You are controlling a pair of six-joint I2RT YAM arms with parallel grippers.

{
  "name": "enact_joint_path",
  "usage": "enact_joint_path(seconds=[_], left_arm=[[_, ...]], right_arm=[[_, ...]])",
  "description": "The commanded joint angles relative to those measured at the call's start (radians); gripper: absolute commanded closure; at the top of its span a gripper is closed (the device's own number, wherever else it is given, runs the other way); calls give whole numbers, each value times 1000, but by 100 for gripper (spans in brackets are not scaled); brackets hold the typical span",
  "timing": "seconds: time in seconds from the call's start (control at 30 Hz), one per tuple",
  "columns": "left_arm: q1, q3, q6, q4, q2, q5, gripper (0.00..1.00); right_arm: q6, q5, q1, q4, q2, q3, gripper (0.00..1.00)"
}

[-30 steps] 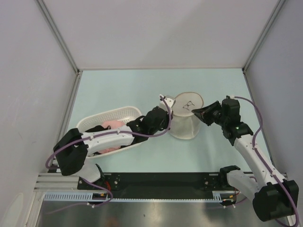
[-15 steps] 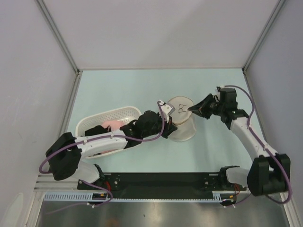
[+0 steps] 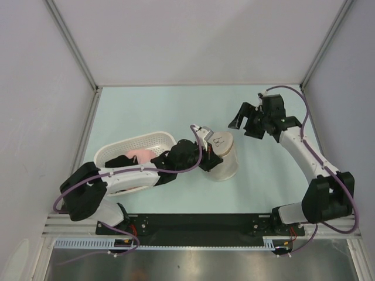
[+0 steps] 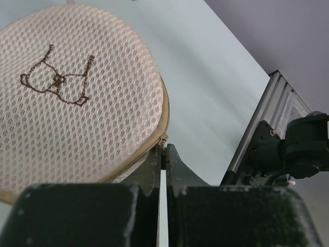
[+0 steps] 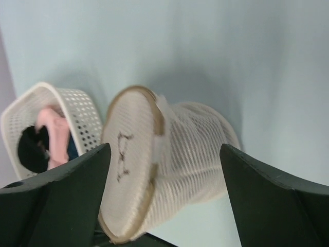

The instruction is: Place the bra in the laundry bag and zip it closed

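The laundry bag (image 3: 224, 158) is a cream mesh pouch standing tall mid-table, its round lid (image 4: 72, 98) with a dark logo on top. My left gripper (image 3: 208, 153) is shut at the lid's rim, the small zip pull (image 4: 164, 142) pinched between its fingertips. My right gripper (image 3: 244, 123) hangs open behind and right of the bag, clear of it; in its own view the bag (image 5: 180, 154) lies beyond the spread fingers (image 5: 61, 195). The bra does not show for certain. A black lump (image 3: 120, 160) lies in the basket, and I cannot tell what it is.
A white perforated basket (image 3: 136, 142) sits left of the bag, under my left arm, with a pink garment (image 3: 140, 154) inside. Grey walls enclose the table on three sides. A metal rail (image 4: 257, 128) runs along the near edge.
My right gripper has opened, let go of the bag's rim and pulled back and away. The bag's lid has shifted slightly toward the near left. The left gripper stays shut.
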Motion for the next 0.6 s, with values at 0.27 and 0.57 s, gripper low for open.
enact_joint_path(seconds=[0.27,0.57], left_arm=[[-3,-20,-64,111,42,43,100],[-12,-37,-55,111,38,49,100]], right_arm=[[266,151,188,49,-494,-402,6],[377,236,297,264,-545,-516,25]])
